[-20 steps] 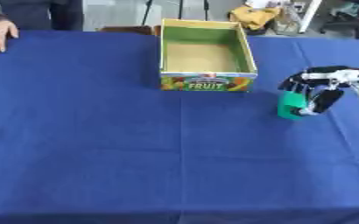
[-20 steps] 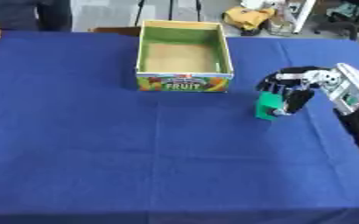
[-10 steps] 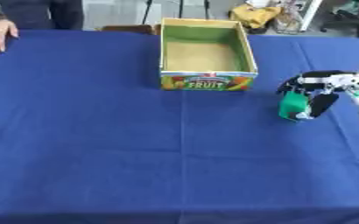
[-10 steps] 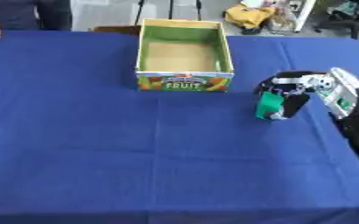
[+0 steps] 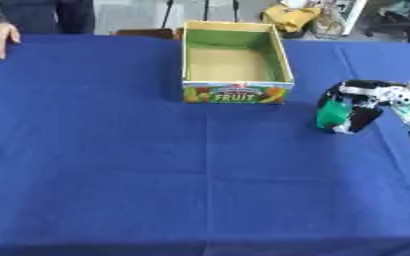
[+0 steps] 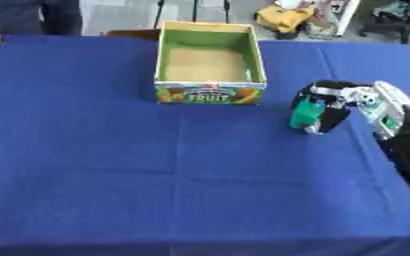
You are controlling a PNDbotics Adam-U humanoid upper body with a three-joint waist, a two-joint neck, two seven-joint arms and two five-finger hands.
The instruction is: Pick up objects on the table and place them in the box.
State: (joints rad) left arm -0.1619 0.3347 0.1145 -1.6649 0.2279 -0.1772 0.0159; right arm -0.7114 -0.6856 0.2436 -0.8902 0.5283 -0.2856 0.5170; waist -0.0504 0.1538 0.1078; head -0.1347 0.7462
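We see our right robot hand (image 6: 331, 107) curled around a small green object (image 6: 306, 114), gripping it just above the blue table (image 6: 156, 180), to the right of the open fruit box (image 6: 210, 65) and slightly nearer us than its printed front. The box is empty inside. Our left robot hand shows in neither view.

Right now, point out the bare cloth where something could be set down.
Bare: the blue cloth left of and in front of the fruit box. Crowded: right of the box, where the right hand has its fingers round a green object.
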